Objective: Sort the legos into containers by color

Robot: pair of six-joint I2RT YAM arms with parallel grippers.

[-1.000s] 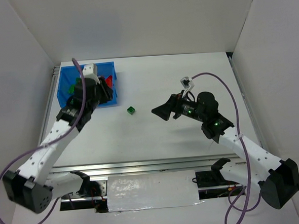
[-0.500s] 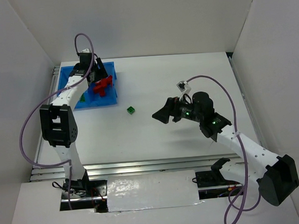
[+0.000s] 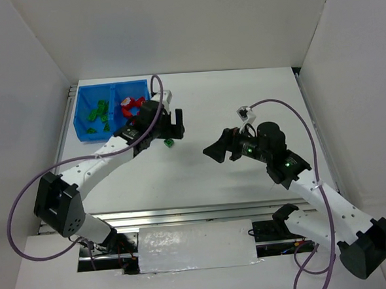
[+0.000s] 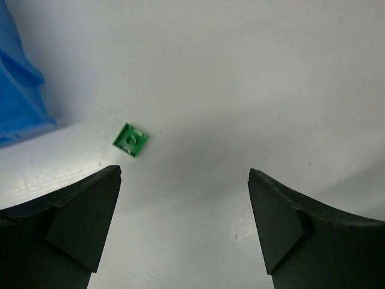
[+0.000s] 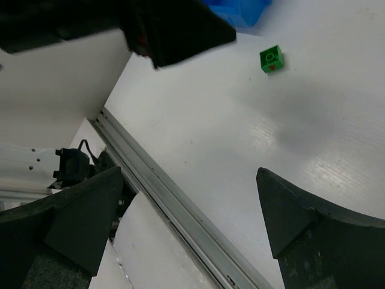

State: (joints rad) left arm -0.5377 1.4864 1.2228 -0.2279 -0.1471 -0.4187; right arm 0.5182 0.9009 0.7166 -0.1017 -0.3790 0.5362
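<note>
White table (image 3: 197,98), open room all round the lone green lego (image 4: 130,139); the left gripper (image 4: 184,173) has been swung off the bin (image 3: 80,92), now held above that lego, spread wide, empty; right gripper (image 3: 214,150) parted, empty, well clear.

bin (image 3: 80,102): shallow, bright blue, two square compartments side by side; far left of bench (image 3: 242,95) | green legos (image 3: 98,117): loose scatter in left compartment | red legos (image 3: 133,106): small heap in right compartment | lone green brick (image 4: 130,139): tiny, square, one stud up; flat on bench, near bin, not touching
</note>
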